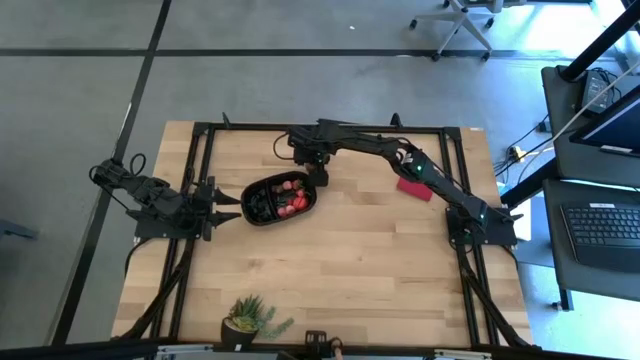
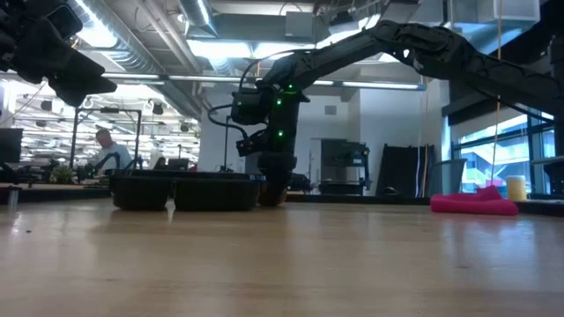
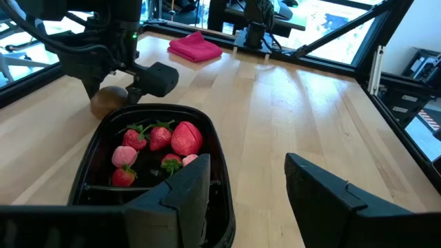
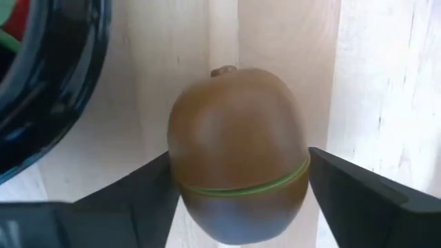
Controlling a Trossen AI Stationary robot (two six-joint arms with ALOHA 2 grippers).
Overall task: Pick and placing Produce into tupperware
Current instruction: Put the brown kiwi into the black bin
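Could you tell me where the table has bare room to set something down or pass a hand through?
The widest bare stretch lies between the tupperware, the potted plant and the right arm's base. A strip between tupperware and red cloth is free too. It is crowded around the tray, with the left hand at one end and the right hand around the kiwi.

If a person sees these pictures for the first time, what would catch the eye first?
Probably the black tray in the middle of the wooden table, with red strawberries inside it. Next, the right gripper at the tray's far edge, its fingers on either side of a brown kiwi on the table. The left gripper waits at the tray's other end, open.
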